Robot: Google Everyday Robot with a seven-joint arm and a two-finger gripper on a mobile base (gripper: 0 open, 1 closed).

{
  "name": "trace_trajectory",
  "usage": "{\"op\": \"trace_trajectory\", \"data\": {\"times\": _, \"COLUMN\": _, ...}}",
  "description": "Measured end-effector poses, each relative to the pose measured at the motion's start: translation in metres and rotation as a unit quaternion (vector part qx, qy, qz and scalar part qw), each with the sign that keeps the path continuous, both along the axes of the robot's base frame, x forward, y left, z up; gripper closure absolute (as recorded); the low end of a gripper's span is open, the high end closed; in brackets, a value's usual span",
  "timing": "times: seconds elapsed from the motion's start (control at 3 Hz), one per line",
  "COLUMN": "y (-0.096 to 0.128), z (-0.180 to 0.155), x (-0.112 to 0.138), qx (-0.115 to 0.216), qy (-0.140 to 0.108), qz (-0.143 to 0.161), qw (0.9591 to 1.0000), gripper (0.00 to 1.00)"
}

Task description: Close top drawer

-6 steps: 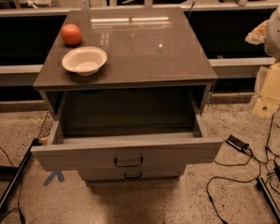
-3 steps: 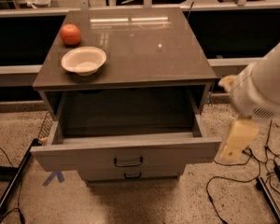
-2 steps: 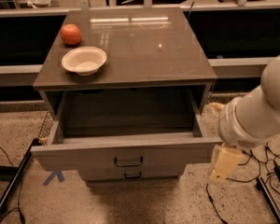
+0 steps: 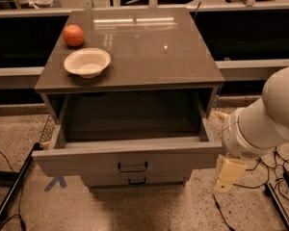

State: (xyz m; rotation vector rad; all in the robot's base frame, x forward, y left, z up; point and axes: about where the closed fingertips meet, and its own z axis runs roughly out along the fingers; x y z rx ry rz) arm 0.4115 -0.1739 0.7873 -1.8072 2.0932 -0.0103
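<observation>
Top drawer (image 4: 86, 160), shown pulled well out of the table (image 4: 154, 47) toward the viewer. Its light-grey front hangs forward of the table's body, with the small black handle (image 4: 132, 167) at centre, and its dark interior is open from above and looks empty. A lower drawer front (image 4: 106, 181) with a like handle sits shut beneath it, mostly hidden by the overhanging front. On the table's brown top, at the left, a white bowl (image 4: 87, 62) stands near the front edge with an orange fruit (image 4: 73, 35) just behind it; both are well clear of the drawer's path.

The tool (image 4: 229, 173) hangs low, just beside the right end of the drawer front and pointing toward the floor (image 4: 149, 211); whether it is spread or pressed together cannot be told, and it carries nothing visible. The pale, bulky arm (image 4: 265, 124) enters from the right edge. A blue mark (image 4: 55, 182) lies on the floor at the left, and cables (image 4: 284, 177) trail at the right.

Step in hand, by judgement: the approach, with no contact on the front evident. The next move calls for bringing the tool round onto the flat face of the front, preferably near the centre so the drawer does not skew on its runners, then pushing straight back until the front meets the table's body.
</observation>
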Motion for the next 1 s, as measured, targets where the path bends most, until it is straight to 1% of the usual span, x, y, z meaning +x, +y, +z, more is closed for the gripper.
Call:
{"op": "trace_trajectory", "data": {"times": 0.33, "y": 0.011, "z": -0.025, "x": -0.011, "qx": -0.007, "qy": 0.01, "qz": 0.041, "qw": 0.9991, "gripper": 0.18}}
{"op": "trace_trajectory", "data": {"times": 0.67, "y": 0.026, "z": -0.057, "x": -0.021, "qx": -0.007, "qy": 0.012, "qz": 0.073, "qw": 0.9972, "gripper": 0.42}}
{"op": "trace_trajectory", "data": {"times": 1.0, "y": 0.047, "z": -0.086, "x": -0.027, "qx": -0.008, "qy": 0.014, "qz": 0.099, "qw": 0.9949, "gripper": 0.65}}
